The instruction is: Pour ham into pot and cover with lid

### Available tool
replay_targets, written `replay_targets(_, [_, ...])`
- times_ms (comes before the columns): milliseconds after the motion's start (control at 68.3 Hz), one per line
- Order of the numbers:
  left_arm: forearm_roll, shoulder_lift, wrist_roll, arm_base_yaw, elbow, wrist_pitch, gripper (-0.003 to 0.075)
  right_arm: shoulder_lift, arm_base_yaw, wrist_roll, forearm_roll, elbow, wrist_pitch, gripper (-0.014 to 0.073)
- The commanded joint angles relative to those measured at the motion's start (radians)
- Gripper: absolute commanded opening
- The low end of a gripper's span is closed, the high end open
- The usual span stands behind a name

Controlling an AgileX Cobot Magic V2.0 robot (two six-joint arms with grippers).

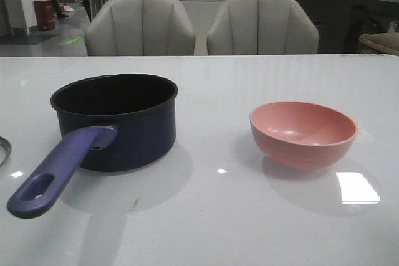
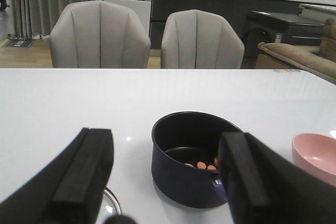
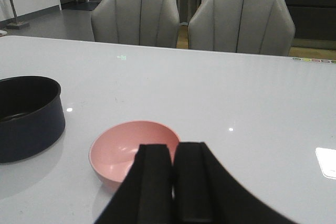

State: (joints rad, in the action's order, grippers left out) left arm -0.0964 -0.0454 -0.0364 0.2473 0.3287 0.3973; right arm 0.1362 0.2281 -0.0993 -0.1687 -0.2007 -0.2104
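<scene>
The dark navy pot [image 1: 115,116] stands left of centre on the table, its purple-blue handle [image 1: 56,169] pointing toward the front left. In the left wrist view the pot [image 2: 191,156] holds several small orange-pink ham chunks [image 2: 202,164] on its bottom. The lid's metal rim [image 1: 4,151] shows at the far left edge of the table, and also in the left wrist view [image 2: 111,203] under the gripper. My left gripper [image 2: 165,182] is open and empty, above the lid and near the pot. My right gripper [image 3: 173,182] is shut and empty, just in front of the pink bowl [image 3: 134,148].
The pink bowl [image 1: 303,132] stands empty on the right of the table. Two grey chairs [image 1: 140,26] stand behind the table's far edge. A bright light reflection [image 1: 357,186] lies on the table front right.
</scene>
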Motion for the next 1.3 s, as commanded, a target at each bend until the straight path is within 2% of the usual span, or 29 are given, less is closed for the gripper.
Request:
replay_targets(0, [0.009,-0.014,-0.002,0.010,0.031,-0.068,0.0517,0.007,0.001,-0.010,0.004,-0.027,0.079,0.0150])
replay_targets(73, [0.011,-0.020,-0.002,0.010,0.039,-0.066,0.0576,0.007,0.001,-0.010,0.004,-0.027,0.079,0.0150])
replay_targets(117, [0.017,-0.041,-0.002,0.010,0.057,-0.041,0.0648,0.007,0.001,-0.010,0.004,-0.027,0.079,0.0150])
replay_targets(205, [0.040,-0.096,-0.002,0.010,0.089,0.006,0.0695,0.007,0.001,-0.010,0.004,-0.027,0.079,0.0150])
replay_targets(307, [0.042,-0.174,-0.015,-0.001,0.119,0.008,0.0691,0.007,0.001,-0.010,0.004,-0.027,0.080,0.0150])
replay_targets(468, [0.124,-0.342,-0.135,-0.047,0.189,0.008,0.0691,0.007,0.001,-0.010,0.004,-0.027,0.080,0.0150])
replay_targets(688, [0.115,-0.608,-0.137,-0.140,0.281,0.039,0.0691,0.007,0.001,-0.010,0.004,-0.027,0.080,0.0150])
replay_targets(790, [0.063,-0.739,-0.137,-0.193,0.326,0.085,0.0691,0.007,0.001,-0.010,0.004,-0.027,0.080,0.0150])
replay_targets(1010, [0.070,-0.951,-0.137,-0.245,0.417,0.154,0.0691,0.007,0.001,-0.010,0.004,-0.027,0.080,0.0150])
replay_targets(1288, [0.070,-1.200,-0.130,-0.305,0.597,0.363,0.0691,0.007,0.001,-0.010,0.004,-0.027,0.080,0.0150])
